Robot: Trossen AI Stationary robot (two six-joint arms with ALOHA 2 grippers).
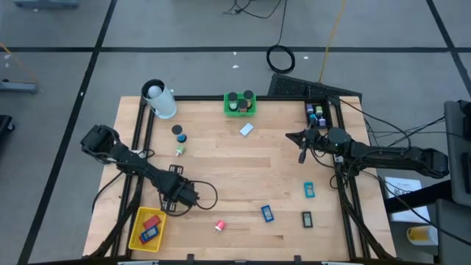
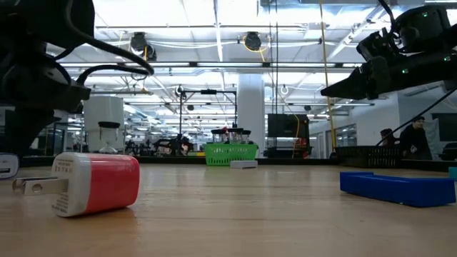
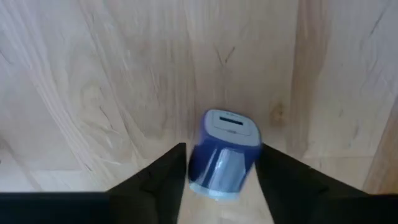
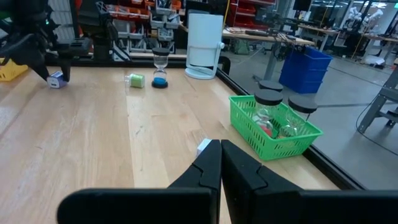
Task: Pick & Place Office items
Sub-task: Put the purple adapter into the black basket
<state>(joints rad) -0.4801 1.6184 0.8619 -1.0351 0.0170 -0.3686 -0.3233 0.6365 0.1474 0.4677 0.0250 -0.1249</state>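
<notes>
From above, my left hand (image 1: 188,197) sits low over the near-left part of the worktop (image 1: 243,162), just beside the yellow basket (image 1: 135,234), which already holds a red piece and a blue one. The thing it is working on is hidden under the arm here. My right hand (image 1: 300,156) waits far across, near the right rail, so the left is plainly the nearer arm for anything on this side.

At worktop level, a red and white plug block (image 2: 96,183) lies on its side close to the camera, prongs pointing away from the blue block (image 2: 397,188). The left arm looms dark above it; I cannot see the fingers from here.

Through the left wrist camera, the small blue block (image 3: 223,152) lies right between my two fingers (image 3: 163,174), its long axis running straight ahead along the reach (good alignment). The fingers stand parted on either side of it, close to its flanks; I cannot tell whether they touch yet. I judge the grip needs only closing, no turning.

Through the right wrist camera, the right hand's fingers are pressed together with nothing between them, pointing toward the green basket (image 4: 273,127).
</notes>
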